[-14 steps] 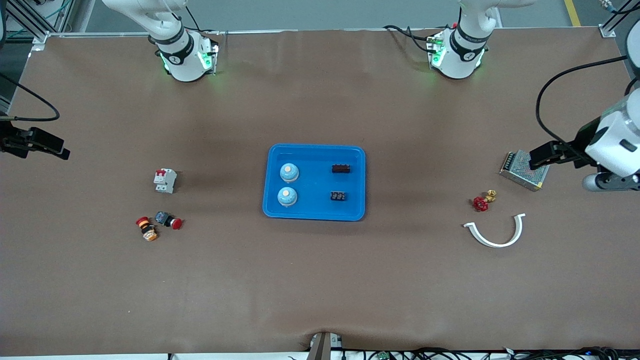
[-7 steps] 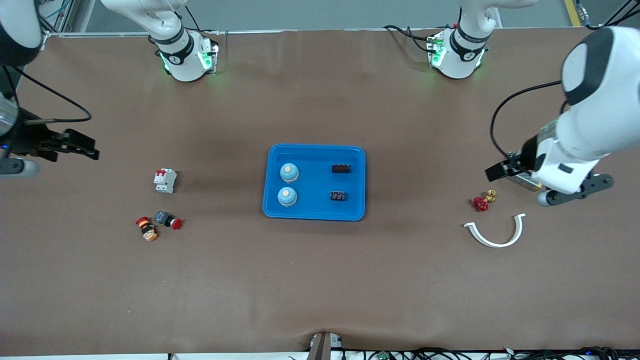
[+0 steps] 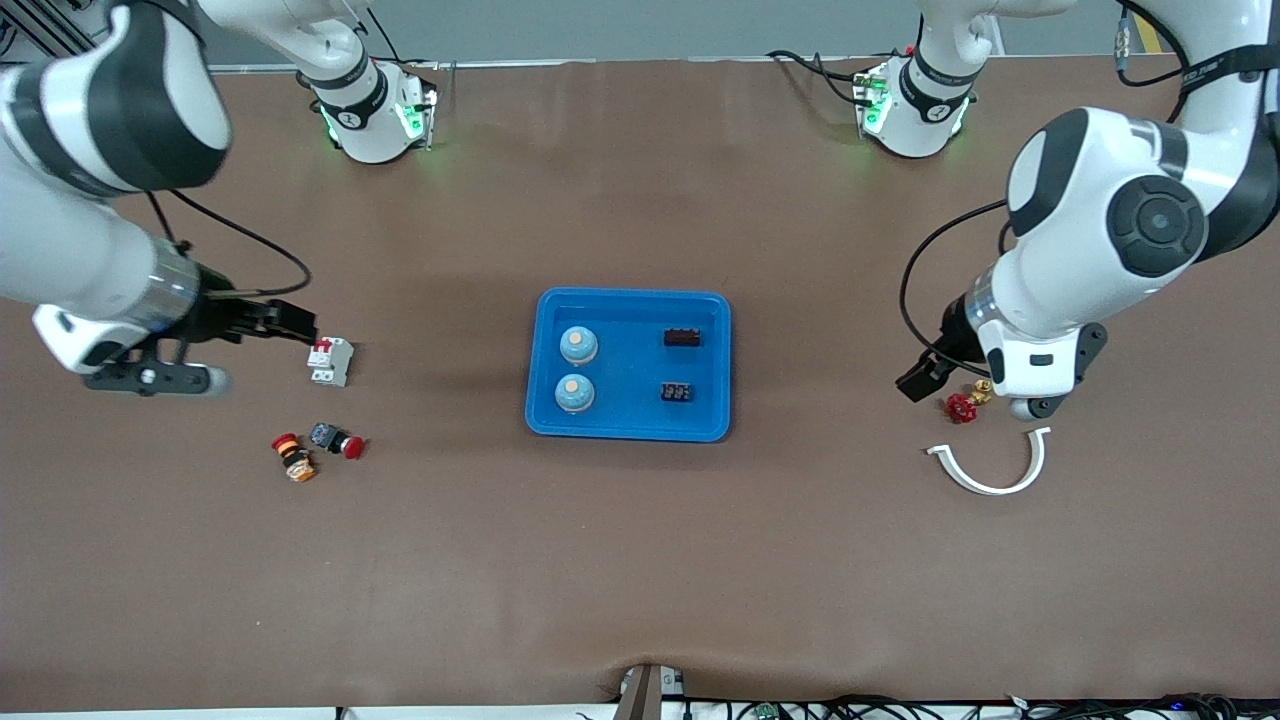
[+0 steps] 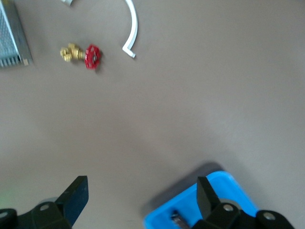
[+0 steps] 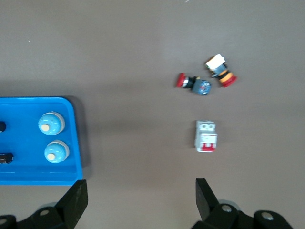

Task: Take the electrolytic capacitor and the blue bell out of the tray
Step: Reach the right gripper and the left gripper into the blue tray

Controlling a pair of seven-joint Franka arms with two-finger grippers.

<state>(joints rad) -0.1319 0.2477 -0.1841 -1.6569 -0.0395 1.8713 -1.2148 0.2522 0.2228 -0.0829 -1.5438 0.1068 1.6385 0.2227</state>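
A blue tray lies at the table's middle. In it stand two blue bells and two small black capacitors. My right gripper is open and empty, high above the table. Its wrist view shows the tray and both bells. My left gripper is open and empty high above the table too. Its wrist view shows a tray corner.
A white circuit breaker and two push buttons lie toward the right arm's end. A red-handled brass valve and a white curved strip lie toward the left arm's end. A metal box shows in the left wrist view.
Both arms have swung in from the table's ends toward the tray, grippers open. The left arm now covers the metal box in the front view. Nothing on the table has moved.
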